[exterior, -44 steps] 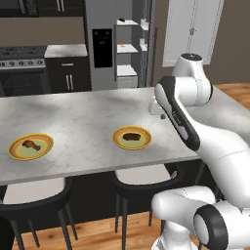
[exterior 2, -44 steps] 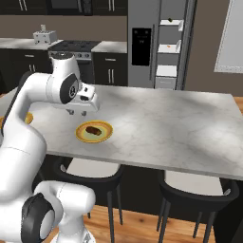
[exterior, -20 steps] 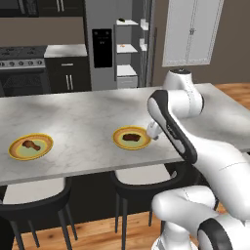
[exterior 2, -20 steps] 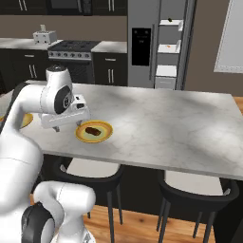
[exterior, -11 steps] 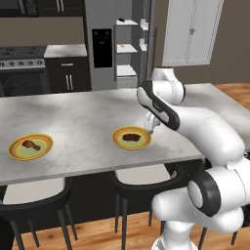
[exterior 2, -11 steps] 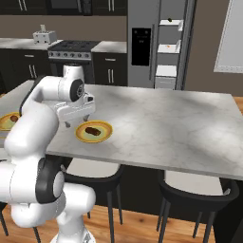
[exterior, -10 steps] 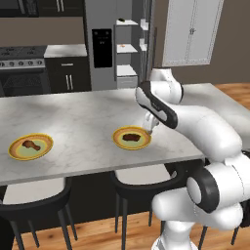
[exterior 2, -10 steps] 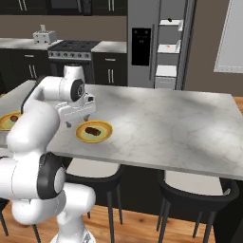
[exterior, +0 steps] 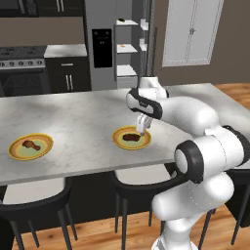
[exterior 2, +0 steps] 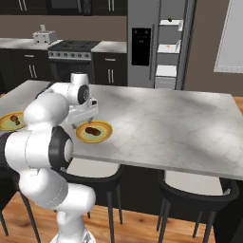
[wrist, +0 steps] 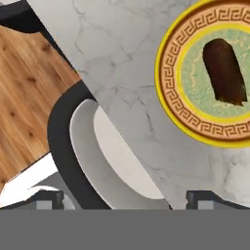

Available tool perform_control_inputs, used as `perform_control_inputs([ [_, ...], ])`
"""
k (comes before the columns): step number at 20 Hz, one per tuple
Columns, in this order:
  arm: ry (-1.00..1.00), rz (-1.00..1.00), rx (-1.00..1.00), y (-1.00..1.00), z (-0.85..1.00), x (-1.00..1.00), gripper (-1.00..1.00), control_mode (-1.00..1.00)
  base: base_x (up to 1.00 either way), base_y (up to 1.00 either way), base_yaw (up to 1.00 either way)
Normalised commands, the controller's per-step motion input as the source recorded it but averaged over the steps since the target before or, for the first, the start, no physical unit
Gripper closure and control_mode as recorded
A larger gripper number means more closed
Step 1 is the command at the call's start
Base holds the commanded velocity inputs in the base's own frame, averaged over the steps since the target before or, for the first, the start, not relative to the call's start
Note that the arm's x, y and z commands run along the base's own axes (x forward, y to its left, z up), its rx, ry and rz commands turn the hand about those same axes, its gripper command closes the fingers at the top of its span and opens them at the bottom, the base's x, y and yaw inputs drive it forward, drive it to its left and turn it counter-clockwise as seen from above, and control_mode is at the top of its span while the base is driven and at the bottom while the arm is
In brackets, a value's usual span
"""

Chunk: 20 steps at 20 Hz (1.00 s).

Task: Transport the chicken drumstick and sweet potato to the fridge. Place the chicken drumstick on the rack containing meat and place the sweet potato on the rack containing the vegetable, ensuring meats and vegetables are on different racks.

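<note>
The sweet potato (exterior: 131, 137) (exterior 2: 93, 131) (wrist: 224, 71), a dark reddish-brown lump, lies on a yellow-rimmed plate (exterior: 118, 142) (exterior 2: 106, 134) (wrist: 171, 97) near the island's front edge. My gripper (exterior: 142, 129) (exterior 2: 79, 122) (wrist: 127, 199) hangs open just above the plate's rim, at its side, pointing down, with nothing between its fingers. The chicken drumstick (exterior: 30, 144) (exterior 2: 14, 118) rests on a second plate (exterior: 14, 152) further along the counter. Behind the island the grey fridge (exterior: 102, 46) (exterior 2: 141, 45) has one door open, so its white shelves show.
Dark stools (exterior: 141, 178) (exterior 2: 90, 168) (wrist: 73, 141) are tucked under the island's front edge. A stove (exterior: 19, 53) (exterior 2: 71, 45) and dark cabinets line the back wall. The marble counter (exterior: 83, 117) (exterior 2: 180, 123) stretches wide past the plates.
Over the last seconds the arm has folded down and forward, which brought the open gripper low over the sweet potato's plate. Plates and food have not moved.
</note>
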Motion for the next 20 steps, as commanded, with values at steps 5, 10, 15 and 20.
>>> perform_control_inputs([
  [5, 0.02, 0.0, 0.0, 0.12, -0.5, 0.65, -1.0, -1.0, 0.0, 0.0, 0.0],
  [10, 0.02, 0.0, 0.0, 0.02, -0.48, 0.63, -1.0, -1.0, 0.0, 0.0, 0.0],
  [15, 0.02, 0.0, 0.0, 0.06, -0.35, 0.67, -1.0, -1.0, 0.0, 0.0, 0.0],
  [20, 0.0, 0.01, 0.0, 0.0, -0.26, 0.58, -1.0, -1.0, 0.0, 0.0, 0.0],
])
